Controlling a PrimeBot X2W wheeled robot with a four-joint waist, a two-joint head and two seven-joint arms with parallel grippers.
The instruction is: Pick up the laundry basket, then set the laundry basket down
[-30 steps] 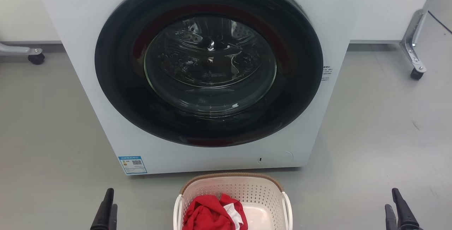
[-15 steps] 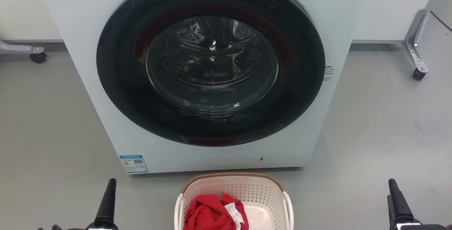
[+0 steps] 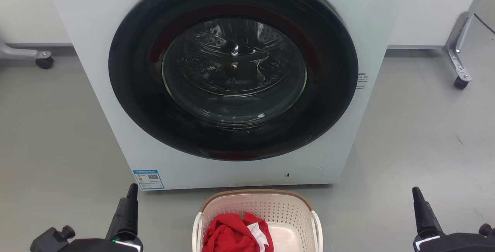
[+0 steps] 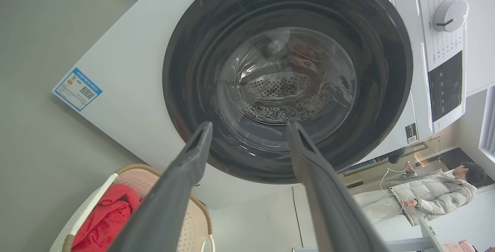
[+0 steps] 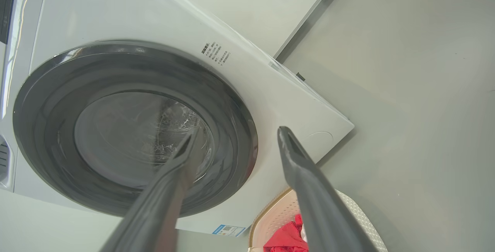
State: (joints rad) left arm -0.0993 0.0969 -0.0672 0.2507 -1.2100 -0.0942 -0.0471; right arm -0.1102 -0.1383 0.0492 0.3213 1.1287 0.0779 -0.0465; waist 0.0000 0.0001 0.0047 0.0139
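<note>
one laundry basket (image 3: 255,193), one washing machine (image 3: 89,51); left gripper (image 4: 250,124), right gripper (image 5: 236,132) both parted

Laundry basket (image 3: 257,221) before washing machine (image 3: 96,51)

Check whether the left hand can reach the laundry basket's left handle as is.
No. The left hand, open, hovers left of the laundry basket; bare floor lies between it and the white side handle. It would need to swing inward.
</note>
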